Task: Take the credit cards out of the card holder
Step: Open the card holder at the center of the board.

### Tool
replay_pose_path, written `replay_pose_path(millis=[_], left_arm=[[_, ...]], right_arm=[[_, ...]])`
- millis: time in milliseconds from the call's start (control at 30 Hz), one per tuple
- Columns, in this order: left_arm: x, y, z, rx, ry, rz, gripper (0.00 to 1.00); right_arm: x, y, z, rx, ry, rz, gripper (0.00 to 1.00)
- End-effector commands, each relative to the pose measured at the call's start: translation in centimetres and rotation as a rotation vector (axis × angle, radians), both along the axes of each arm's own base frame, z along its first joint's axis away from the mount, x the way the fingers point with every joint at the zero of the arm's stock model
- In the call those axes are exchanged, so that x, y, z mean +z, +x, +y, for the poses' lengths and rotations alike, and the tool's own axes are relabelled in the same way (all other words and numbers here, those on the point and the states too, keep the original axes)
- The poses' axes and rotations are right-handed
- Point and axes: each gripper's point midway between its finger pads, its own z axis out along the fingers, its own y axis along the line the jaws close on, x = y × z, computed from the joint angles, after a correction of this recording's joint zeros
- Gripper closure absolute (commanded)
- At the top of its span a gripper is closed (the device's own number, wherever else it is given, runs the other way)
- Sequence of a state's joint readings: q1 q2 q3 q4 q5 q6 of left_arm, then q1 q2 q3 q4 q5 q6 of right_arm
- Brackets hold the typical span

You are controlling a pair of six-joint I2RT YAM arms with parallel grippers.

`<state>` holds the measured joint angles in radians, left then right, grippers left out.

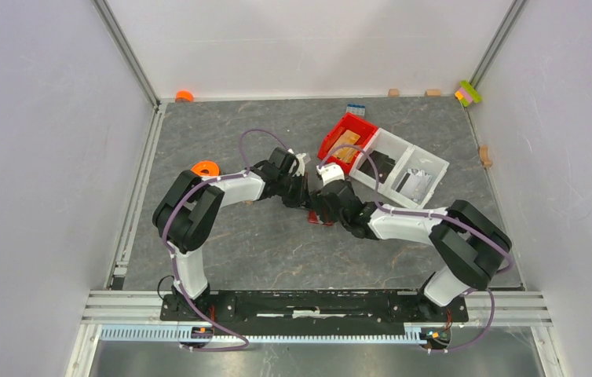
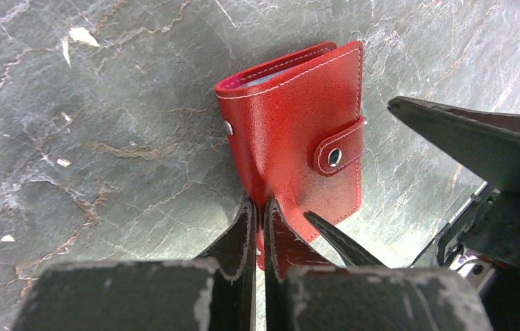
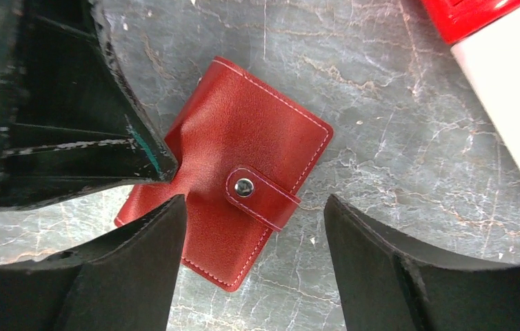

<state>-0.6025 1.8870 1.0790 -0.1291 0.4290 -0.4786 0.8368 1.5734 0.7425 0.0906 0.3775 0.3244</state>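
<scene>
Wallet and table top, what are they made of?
The wallet looks like red leather, or maybe fake leather. It has a fine grain, a soft sheen and pale stitching along its edges. Its snap looks like shiny metal. The table looks like grey stone with pale veins, but it might only be a printed mat. The pictures cannot settle that.

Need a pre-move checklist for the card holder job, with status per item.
1. Grip by left fingers on card holder: ok, shut on its corner.
2. Readiness of right fingers: ok, open, with the strap between them in the right wrist view.
3. Snap on strap undone: not ok, fastened.
4. Holder opened: not ok, folded shut.
5. Access to credit cards: not ok, only a pale edge shows inside.
6. Holder flat on table: not ok, tilted up.
</scene>
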Motion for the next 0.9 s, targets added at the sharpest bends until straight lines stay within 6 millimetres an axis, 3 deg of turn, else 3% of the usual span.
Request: replay_pose_path(millis=[0,567,733,867], left_arm=[[-1.3,-0.7,0.3,-0.02,0.047,0.016,0.98],[-2.4,-0.5,1.0,-0.007,0.106,0.029,0.98],[-2.7,-0.4,1.2,-0.004,0.121,0.029,0.98],[-2.8,-0.4,1.2,-0.004,0.126,0.031,0.98]], right_arm=[[-0.6,0.6,0.3,-0.044,0.003,0.027,0.27],[-2.9,0.9,-2.8,-0.145,0.122,0.133,0.81],[-2.0,0.9,-3.1,-0.151,0.176,0.11,0.87],[-1.4,0.8,-3.8,-0.167,0.206,0.094,0.82]])
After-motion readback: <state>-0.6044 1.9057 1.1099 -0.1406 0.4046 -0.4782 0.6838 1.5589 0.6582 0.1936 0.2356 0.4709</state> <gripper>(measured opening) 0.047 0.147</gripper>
